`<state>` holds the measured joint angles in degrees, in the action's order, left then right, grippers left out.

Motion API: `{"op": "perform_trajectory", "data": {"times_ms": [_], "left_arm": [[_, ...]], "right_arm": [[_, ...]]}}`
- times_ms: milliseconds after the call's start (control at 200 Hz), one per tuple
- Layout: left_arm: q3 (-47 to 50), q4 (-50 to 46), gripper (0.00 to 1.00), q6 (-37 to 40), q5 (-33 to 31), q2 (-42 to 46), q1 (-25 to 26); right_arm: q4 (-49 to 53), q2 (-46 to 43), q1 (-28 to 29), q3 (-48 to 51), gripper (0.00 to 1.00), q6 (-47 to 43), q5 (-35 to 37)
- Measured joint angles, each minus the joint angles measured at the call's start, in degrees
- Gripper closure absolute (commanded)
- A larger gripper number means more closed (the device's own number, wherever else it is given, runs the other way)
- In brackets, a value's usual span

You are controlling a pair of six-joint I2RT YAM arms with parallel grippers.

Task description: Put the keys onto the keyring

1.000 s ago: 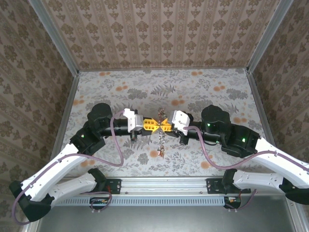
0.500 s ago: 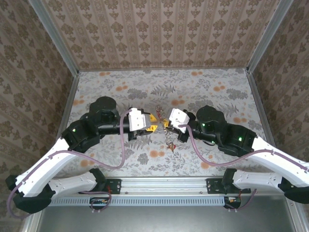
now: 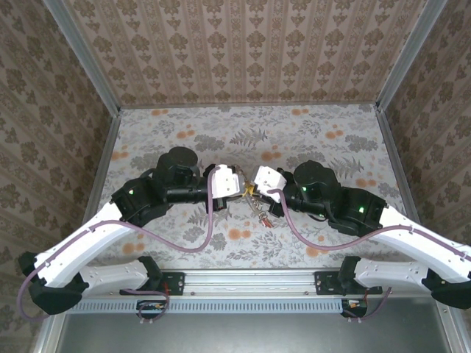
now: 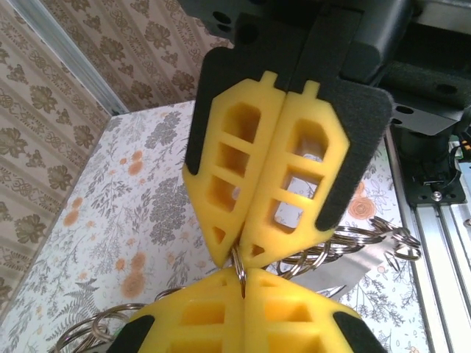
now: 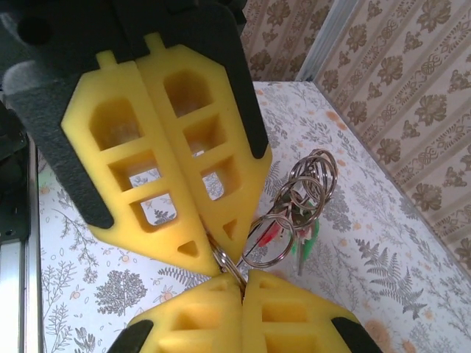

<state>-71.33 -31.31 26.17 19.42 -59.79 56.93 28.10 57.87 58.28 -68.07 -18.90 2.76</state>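
Note:
In the top view my left gripper (image 3: pixel 241 189) and right gripper (image 3: pixel 255 188) meet tip to tip above the middle of the table. Both are shut on the thin metal keyring (image 4: pixel 240 262), whose edge shows between the two pairs of yellow fingertips. In the left wrist view my left gripper (image 4: pixel 244 279) fills the bottom and the right one's fingers (image 4: pixel 280 169) come from above. From the keyring (image 5: pixel 228 266) hang linked split rings (image 5: pixel 309 180) and the keys (image 5: pixel 294 237), with red and green tags. The keys (image 3: pixel 263 212) dangle just below my right gripper (image 5: pixel 241 287).
The floral table cover (image 3: pixel 316 140) is bordered by patterned walls on three sides. A metal rail (image 3: pixel 250 279) runs along the near edge by the arm bases. More split rings (image 4: pixel 383 235) trail to the right in the left wrist view.
The two grippers parted slightly, then closed together again a little farther right. The left arm swung inward. The hanging keys shifted from straight below to lower right.

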Motion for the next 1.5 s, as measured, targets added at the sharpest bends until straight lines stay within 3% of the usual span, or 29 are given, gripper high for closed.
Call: {"op": "perform_trajectory", "data": {"times_ms": [190, 380, 635, 885, 1335, 1425, 1500], "left_arm": [[3.65, 4.76, 1.00, -0.50, 2.58, 3.02, 0.00], [11.34, 14.32, 1.00, -3.19, 9.68, 7.17, -1.22], [17.42, 28.46, 1.00, -11.19, 19.34, 8.72, -5.09], [18.78, 37.77, 1.00, -16.85, 23.91, 9.66, -6.40], [19.28, 41.86, 1.00, -20.13, 26.51, 8.87, -6.67], [15.89, 34.23, 0.84, -16.55, 24.52, 8.50, -5.68], [11.26, 25.38, 0.78, -11.91, 21.70, 7.87, -3.89]], "right_arm": [[-1.31, -2.23, 0.00, 1.11, 0.85, -0.44, -3.72], [-2.08, -3.08, 0.00, 1.11, 0.85, -0.31, -9.16], [-3.76, -4.52, -0.07, 1.14, 0.85, 0.26, -10.43], [-6.14, -4.94, -0.04, 1.40, 0.84, 1.09, -11.23], [-8.37, -6.10, -0.07, 2.25, 0.93, 1.55, -11.76], [-7.69, -6.14, -0.04, 2.32, 0.94, 1.55, -10.95], [-7.30, -6.16, -0.07, 2.32, 0.94, 1.51, -9.62]]}}
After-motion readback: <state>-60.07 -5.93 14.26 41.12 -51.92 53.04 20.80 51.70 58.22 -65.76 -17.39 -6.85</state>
